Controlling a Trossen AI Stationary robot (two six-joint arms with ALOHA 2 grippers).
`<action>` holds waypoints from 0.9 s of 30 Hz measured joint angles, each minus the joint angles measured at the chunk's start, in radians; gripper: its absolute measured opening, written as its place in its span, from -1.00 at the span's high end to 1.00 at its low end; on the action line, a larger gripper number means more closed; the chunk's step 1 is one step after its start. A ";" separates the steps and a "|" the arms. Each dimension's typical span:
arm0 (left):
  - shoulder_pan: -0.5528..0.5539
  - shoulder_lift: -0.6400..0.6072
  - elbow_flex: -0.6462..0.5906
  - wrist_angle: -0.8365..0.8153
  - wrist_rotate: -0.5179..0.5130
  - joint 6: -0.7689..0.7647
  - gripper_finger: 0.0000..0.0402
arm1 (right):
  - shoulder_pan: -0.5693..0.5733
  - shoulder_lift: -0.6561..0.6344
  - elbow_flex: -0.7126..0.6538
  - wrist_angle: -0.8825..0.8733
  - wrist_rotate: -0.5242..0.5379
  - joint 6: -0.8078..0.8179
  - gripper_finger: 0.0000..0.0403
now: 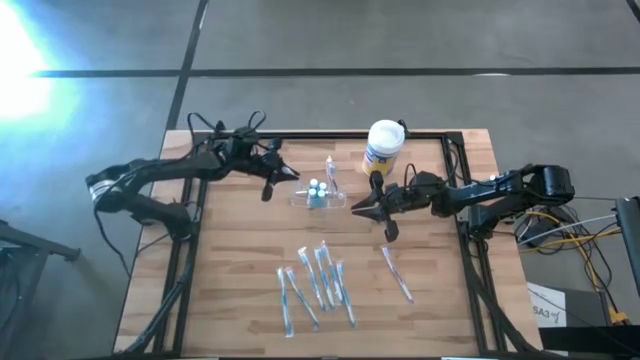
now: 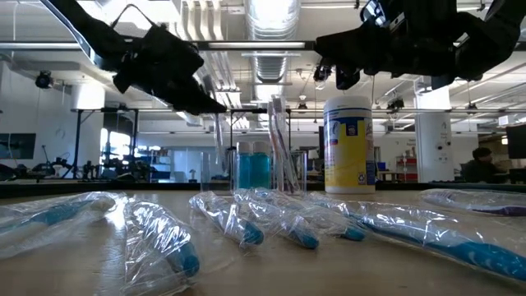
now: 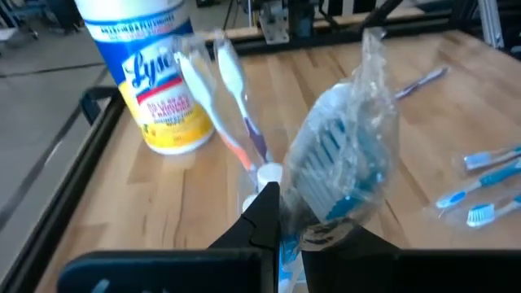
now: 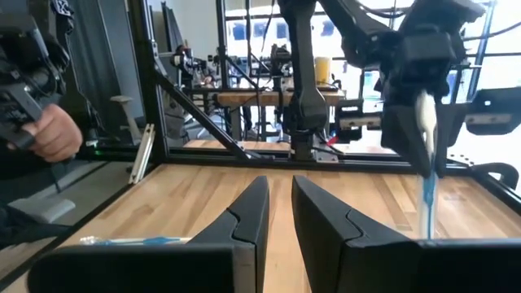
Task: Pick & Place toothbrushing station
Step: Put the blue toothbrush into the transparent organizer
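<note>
Toothbrushing station (image 1: 318, 195) sits mid-table, slightly toward the far edge: a clear plastic holder with white-capped blue inserts and a couple of upright toothbrushes (image 2: 279, 140) in it. Bare wood all around it on the table (image 1: 240, 250); nothing touches it.

Lysol wipes canister (image 1: 383, 147) stands just beyond it, toward the far right, near the black frame rail.

Left gripper (image 1: 272, 178) hangs above the table just left of the station, arm reaching in from the left edge, wrist pitched down. Its fingers are closed on a plastic-wrapped toothbrush (image 3: 338, 163), wrapper bunched above the fingertips, brush head up. The right wrist view shows the blue handle hanging down out of that gripper.

Right gripper (image 1: 380, 212) hovers just right of the station, arm stretched in from the right edge, pointing at the left gripper. Fingers (image 4: 248, 216) nearly together with a narrow slot between them, nothing in it.

Loose wrapped toothbrushes (image 1: 315, 280) lie fanned on the near half of the table, one more (image 1: 397, 272) off to the right. Clear wood between them and the station.

A person's hand (image 4: 53, 134) shows beyond the table's left side.
</note>
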 joint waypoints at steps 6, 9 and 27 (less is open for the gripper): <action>0.011 0.081 0.018 0.000 -0.002 0.002 0.88 | 0.000 0.000 0.005 0.001 -0.001 -0.008 0.73; 0.017 0.120 0.024 -0.001 -0.002 0.017 0.88 | 0.000 0.000 0.009 0.000 -0.001 -0.008 0.73; 0.025 0.143 0.022 -0.007 0.002 0.033 0.76 | 0.001 0.000 0.010 -0.002 -0.001 -0.008 0.73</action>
